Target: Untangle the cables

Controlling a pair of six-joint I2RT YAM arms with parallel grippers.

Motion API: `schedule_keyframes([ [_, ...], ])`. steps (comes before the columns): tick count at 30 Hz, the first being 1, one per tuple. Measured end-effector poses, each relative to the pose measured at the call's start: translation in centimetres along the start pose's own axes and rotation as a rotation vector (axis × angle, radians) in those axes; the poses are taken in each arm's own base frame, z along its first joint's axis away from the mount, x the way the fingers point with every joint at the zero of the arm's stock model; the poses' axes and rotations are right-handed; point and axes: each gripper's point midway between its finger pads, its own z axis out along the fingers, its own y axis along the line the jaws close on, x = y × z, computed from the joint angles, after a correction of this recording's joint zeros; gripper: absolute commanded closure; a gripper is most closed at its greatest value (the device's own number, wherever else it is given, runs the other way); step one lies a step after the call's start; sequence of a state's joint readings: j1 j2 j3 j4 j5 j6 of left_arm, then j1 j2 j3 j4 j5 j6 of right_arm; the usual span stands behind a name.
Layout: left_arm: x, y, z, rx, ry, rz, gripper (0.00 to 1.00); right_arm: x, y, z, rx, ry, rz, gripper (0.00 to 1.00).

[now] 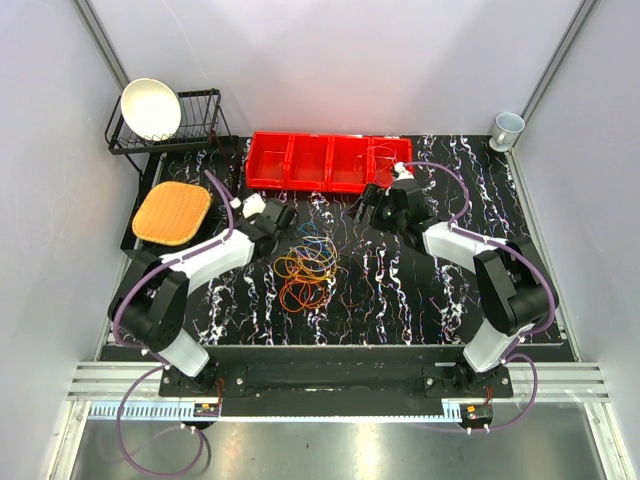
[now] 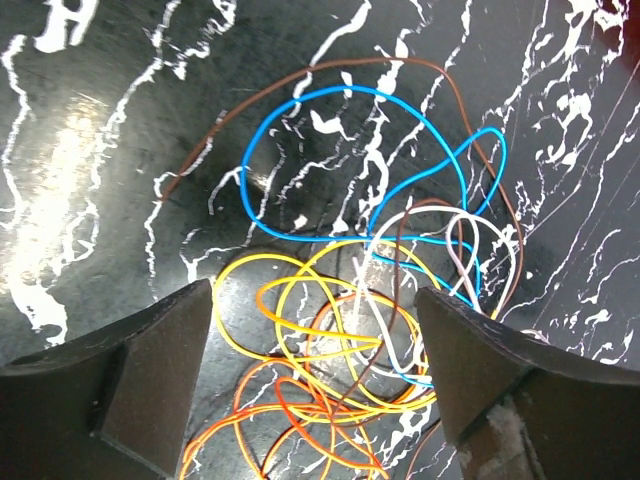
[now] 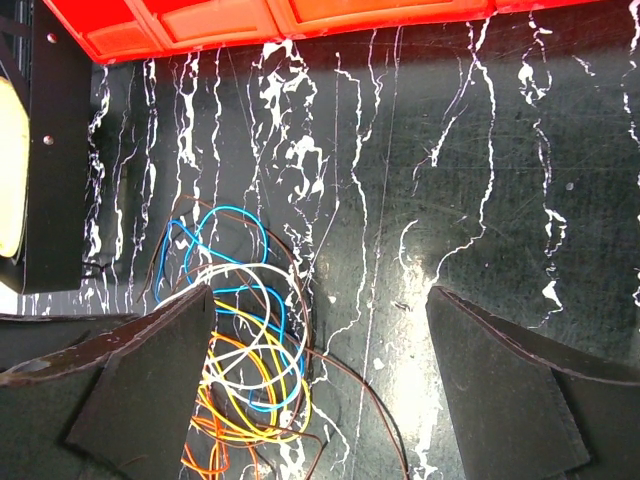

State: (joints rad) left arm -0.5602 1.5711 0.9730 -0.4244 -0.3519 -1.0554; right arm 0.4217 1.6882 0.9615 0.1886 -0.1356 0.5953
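Between grabs, looks like. Cables (image 1: 308,265) heaped in the middle of the tabletop (image 1: 400,300), all knotted. Left gripper (image 2: 315,300) spread wide right above the pile, right gripper (image 3: 320,300) released too, just beside it. Next up: pinch the blue loop (image 2: 345,90), drag clear.

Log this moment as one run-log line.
cables: one tangled pile on table | left gripper: open, empty, over pile | right gripper: open, empty, beside pile

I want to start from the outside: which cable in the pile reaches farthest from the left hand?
The brown cable: its wide arc passes outside the blue loop, beyond every other colour.
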Motion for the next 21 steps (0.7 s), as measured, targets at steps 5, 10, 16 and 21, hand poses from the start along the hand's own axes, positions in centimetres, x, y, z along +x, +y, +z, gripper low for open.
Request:
schedule_keyframes([
  [5, 0.45, -0.43, 0.53, -0.007, 0.009, 0.009, 0.44, 0.1, 0.15, -0.01, -0.008, 0.006, 0.0, 0.08],
  [10, 0.44, -0.39, 0.84, -0.02, 0.0, 0.013, 0.85, 0.11, 0.14, -0.02, -0.008, 0.006, -0.001, 0.08],
  [16, 0.07, -0.56, 0.74, -0.023, -0.015, 0.013, 1.0, 0.15, 0.17, -0.01, -0.01, 0.008, -0.004, 0.08],
  [21, -0.23, -0.74, 0.45, -0.027, -0.032, 0.027, 1.0, 0.23, 0.16, 0.05, -0.011, 0.012, -0.004, 0.08],
])
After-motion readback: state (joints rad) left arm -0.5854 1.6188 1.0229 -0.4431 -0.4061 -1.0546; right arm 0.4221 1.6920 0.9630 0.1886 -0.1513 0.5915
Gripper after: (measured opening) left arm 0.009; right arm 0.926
